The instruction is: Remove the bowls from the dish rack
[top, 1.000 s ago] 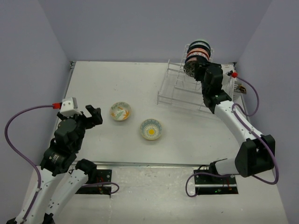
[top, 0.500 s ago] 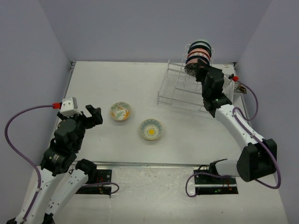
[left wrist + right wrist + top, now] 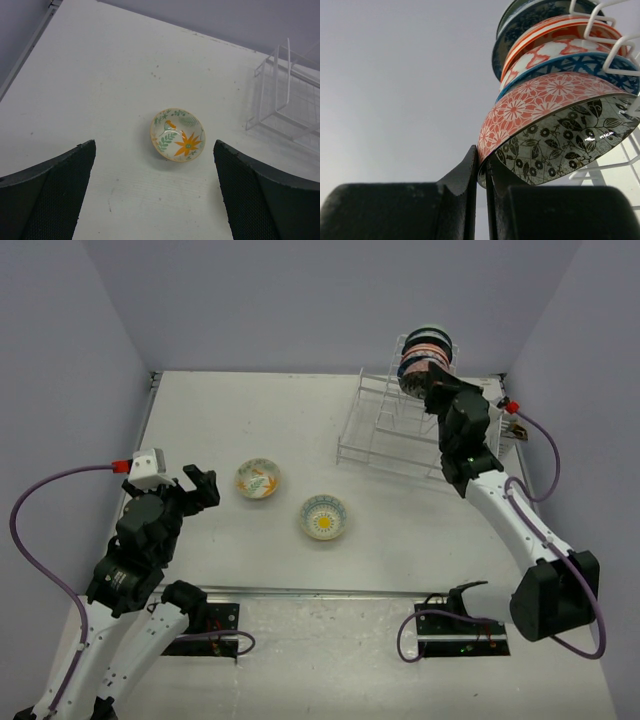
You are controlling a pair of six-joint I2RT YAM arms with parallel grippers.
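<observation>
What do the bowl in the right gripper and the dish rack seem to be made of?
The bowl with the red flower pattern looks like glazed ceramic: glossy, with sharp light reflections on its black leaf-print inside. The dish rack looks like white-coated metal wire, thin smooth rods; plastic cannot be ruled out.

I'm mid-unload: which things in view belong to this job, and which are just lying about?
Job: dish rack; bowls standing in it; red-and-black bowl, rim pinched by the right hand; orange-flower bowl and yellow-centred bowl, on the table.
Lying about: purple cables; small item at the table's right edge, too small to identify.
</observation>
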